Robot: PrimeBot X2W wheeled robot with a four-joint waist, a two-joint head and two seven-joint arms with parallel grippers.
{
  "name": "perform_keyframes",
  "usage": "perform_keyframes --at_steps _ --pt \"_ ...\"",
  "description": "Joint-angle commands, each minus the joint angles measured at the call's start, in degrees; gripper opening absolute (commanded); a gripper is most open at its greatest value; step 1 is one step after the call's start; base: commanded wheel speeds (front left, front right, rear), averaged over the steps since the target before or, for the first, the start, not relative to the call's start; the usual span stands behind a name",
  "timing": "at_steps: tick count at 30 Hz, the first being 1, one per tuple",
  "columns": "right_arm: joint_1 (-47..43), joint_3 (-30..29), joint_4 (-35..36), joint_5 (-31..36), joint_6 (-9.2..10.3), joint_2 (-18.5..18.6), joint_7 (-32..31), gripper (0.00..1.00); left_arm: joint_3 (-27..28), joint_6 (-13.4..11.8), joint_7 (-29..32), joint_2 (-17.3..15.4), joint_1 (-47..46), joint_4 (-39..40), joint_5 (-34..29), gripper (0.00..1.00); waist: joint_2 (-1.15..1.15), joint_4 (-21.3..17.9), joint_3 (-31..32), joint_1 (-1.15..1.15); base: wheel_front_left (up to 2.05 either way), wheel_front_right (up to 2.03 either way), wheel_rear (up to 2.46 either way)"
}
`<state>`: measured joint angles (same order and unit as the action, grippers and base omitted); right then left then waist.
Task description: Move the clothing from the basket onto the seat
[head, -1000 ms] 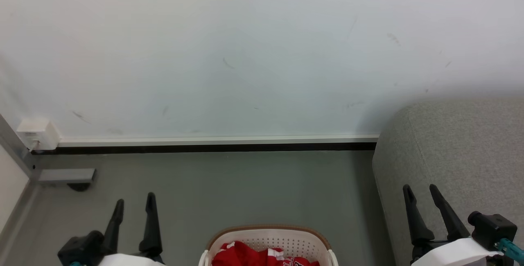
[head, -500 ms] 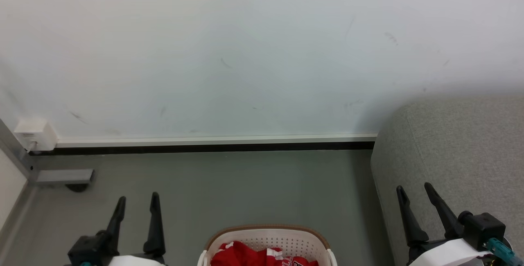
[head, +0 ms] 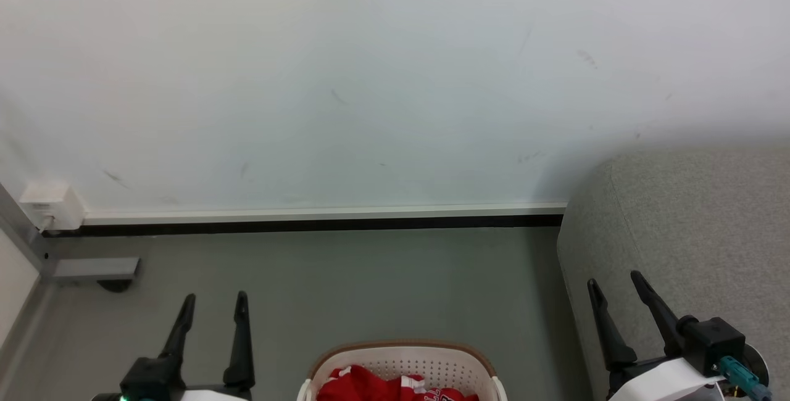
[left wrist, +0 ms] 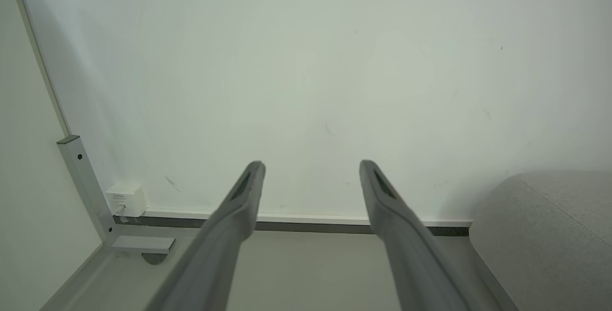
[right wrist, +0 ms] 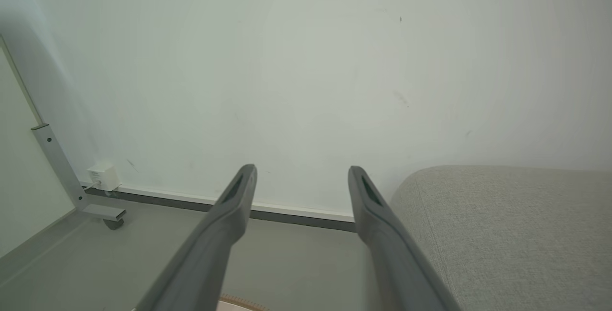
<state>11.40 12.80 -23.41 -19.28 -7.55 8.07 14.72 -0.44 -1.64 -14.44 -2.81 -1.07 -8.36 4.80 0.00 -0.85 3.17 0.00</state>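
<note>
The only writing is white lettering on the red clothing [head: 395,387]. The bottom edge of the head view cuts it off, so it cannot be read. The clothing lies bunched inside the basket [head: 401,361], which stands on the floor [head: 345,277] well back from the floor's edge at the wall [head: 370,80] and to the left of the seat [head: 697,222], not touching it. A sliver of its brown rim [right wrist: 239,302] shows under the right arm.

Both arms reach forward at about floor-to-seat height, fingers pointing towards the wall. The left gripper [head: 216,295] hangs over bare floor to the left of the basket, its jaws spread wide with nothing between them; its wrist view shows the same gap [left wrist: 311,165]. The right gripper [head: 613,278] hangs at the seat's rounded near-left corner [right wrist: 502,234], jaws likewise wide apart and empty [right wrist: 302,168], fingers leaning slightly left.

Since a second ago the whole head view has drifted slightly left, so the camera has turned. Against that drift the left gripper has come inward towards the basket. The right gripper's shift is larger than the scene's, so it too has come inward. The clothing lies as it did.
</note>
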Motion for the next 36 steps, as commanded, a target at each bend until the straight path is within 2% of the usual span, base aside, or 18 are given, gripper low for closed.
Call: perform_keyframes --at_steps 1,6,23,36 --pt "0.2 -0.2 0.2 1.4 0.11 -0.1 0.4 1.00 0.0 0.0 -0.4 -0.4 0.1 0.0 -1.1 1.00 0.00 0.0 0.1 0.00 0.00 0.00 0.00" --pt "0.1 -0.2 0.1 2.9 0.12 -0.4 0.5 1.00 0.0 0.1 -0.8 -0.4 0.2 -0.4 -3.2 1.00 0.00 -0.1 0.3 0.00 0.00 0.00 0.00" --pt "0.0 0.0 0.1 1.0 0.12 -0.1 0.5 1.00 0.6 1.0 -0.7 -0.2 0.6 -0.9 -0.9 1.00 0.00 -0.6 0.5 0.00 0.00 0.00 0.00" --pt "0.7 -1.8 1.9 0.9 0.12 0.2 0.5 1.00 0.2 1.5 -0.7 -0.2 -0.6 -0.4 0.9 1.00 0.00 -4.9 -2.5 0.00 0.00 0.00 0.00"
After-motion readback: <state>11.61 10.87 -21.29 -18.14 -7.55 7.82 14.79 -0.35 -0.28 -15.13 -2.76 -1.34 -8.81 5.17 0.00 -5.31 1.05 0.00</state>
